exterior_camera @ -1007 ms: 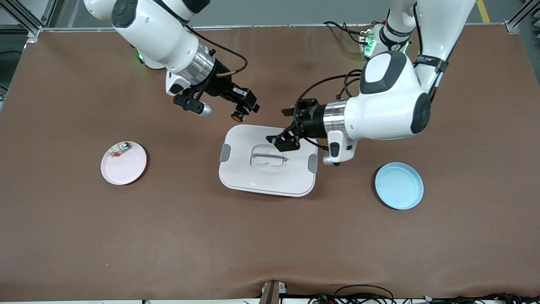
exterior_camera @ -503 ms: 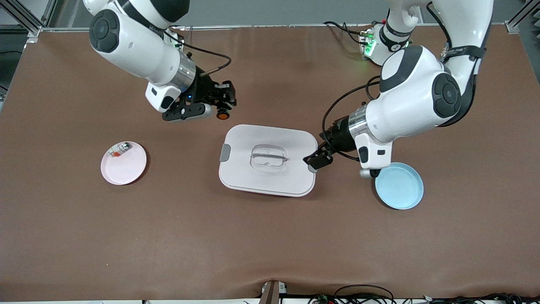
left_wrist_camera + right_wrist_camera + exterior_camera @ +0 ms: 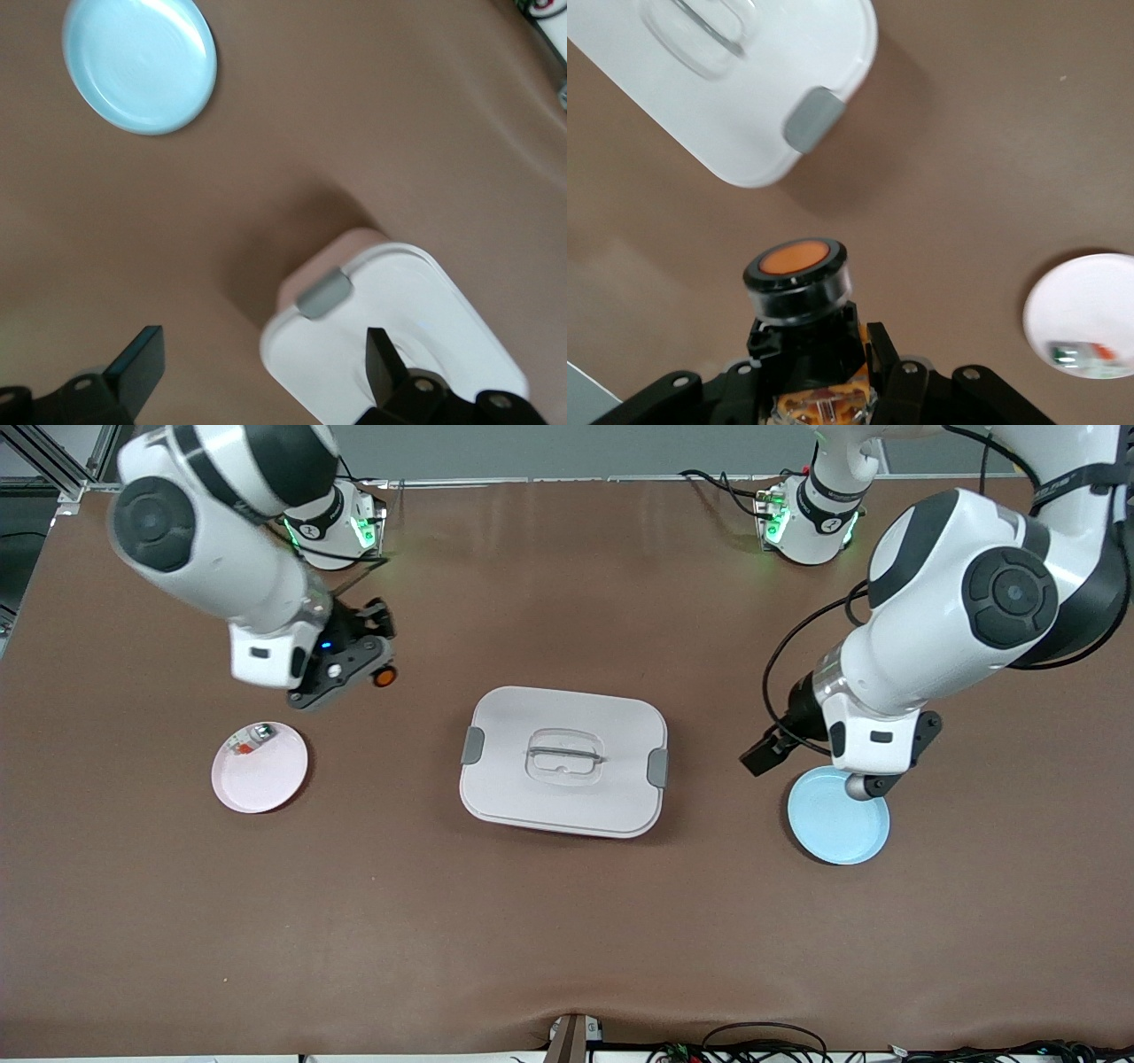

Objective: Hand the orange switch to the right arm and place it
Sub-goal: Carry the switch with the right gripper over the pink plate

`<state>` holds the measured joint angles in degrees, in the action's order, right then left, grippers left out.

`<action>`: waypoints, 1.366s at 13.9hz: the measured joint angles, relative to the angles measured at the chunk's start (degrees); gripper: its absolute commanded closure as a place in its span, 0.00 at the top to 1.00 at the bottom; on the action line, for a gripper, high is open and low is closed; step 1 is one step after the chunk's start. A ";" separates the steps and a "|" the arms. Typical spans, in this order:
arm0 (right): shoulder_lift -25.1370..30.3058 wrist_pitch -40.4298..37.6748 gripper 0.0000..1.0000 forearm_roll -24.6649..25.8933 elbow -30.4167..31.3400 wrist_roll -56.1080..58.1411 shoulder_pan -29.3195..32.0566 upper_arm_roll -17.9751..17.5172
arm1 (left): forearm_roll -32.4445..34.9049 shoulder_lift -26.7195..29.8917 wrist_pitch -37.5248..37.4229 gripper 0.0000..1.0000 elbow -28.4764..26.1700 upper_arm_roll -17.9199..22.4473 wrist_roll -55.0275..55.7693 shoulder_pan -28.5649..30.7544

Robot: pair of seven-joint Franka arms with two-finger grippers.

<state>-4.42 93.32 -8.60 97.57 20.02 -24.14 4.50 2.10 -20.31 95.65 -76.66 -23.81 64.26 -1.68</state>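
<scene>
Over bare table between the white box (image 3: 563, 761) and the pink plate (image 3: 260, 767), my right gripper (image 3: 372, 670) hangs with its fingers clamped on the orange switch (image 3: 384, 677), cap facing outward. My left gripper (image 3: 764, 754) hangs over the table between the box and the blue plate (image 3: 838, 816), fingers (image 3: 135, 362) spread apart and holding nothing.

Brown table (image 3: 567, 921) with white lidded box (image 3: 563, 762), pink plate (image 3: 260, 767), blue plate (image 3: 838, 816).
</scene>
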 measured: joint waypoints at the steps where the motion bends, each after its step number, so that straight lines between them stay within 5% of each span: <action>1: 0.26 -0.14 0.00 1.88 0.55 5.42 1.86 0.06 | 1.68 0.96 -0.68 1.00 0.02 0.03 -1.91 0.32; 8: 1.39 10.88 0.00 12.36 10.04 33.63 12.44 0.23 | 3.06 8.14 -8.06 1.00 -0.04 0.86 -29.50 9.09; 14: -0.01 35.18 0.00 13.15 24.21 52.92 23.63 0.29 | 2.99 15.17 -8.30 1.00 -5.84 14.19 -49.03 0.77; 19: -8.14 47.74 0.00 13.98 27.05 57.82 24.68 0.20 | 2.13 17.96 -7.91 1.00 -9.46 15.20 -52.16 0.32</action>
<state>-12.55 141.06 5.38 124.63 77.83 0.54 4.70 4.22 -2.35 87.73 -86.12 -8.60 12.10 -1.36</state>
